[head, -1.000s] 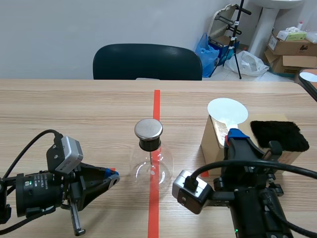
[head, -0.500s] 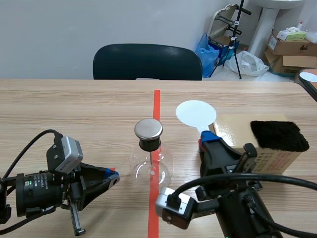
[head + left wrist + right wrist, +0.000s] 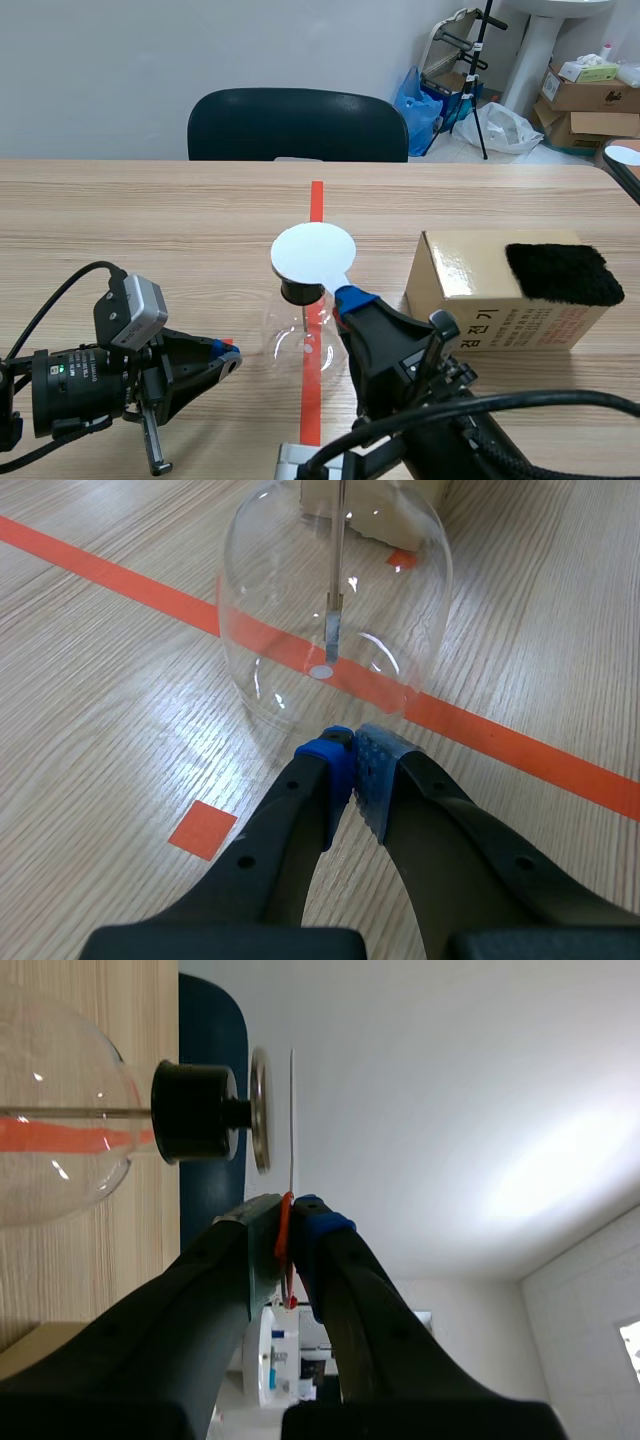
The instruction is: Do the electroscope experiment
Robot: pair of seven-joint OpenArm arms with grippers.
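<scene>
The left gripper [image 3: 350, 768] lies low on the counter [image 3: 150, 220] at the flask's 9 o'clock. Its fingers are clenched together on nothing, with the tips just short of the glass flask [image 3: 335, 610] of the electroscope. The flask stands on the red tape line, with a black stopper [image 3: 195, 1110] and a metal cap [image 3: 260, 1110] on its neck. The right gripper [image 3: 288, 1210] comes in from the flask's 5 o'clock, fingers grasping the handle of a white disc [image 3: 313, 252]. The disc hovers flat over the cap; a thin gap seems to part them, though that is hard to judge. At the flask's 3 o'clock sits a cardboard box [image 3: 470, 290] with a black fur pad [image 3: 563, 272] on top.
</scene>
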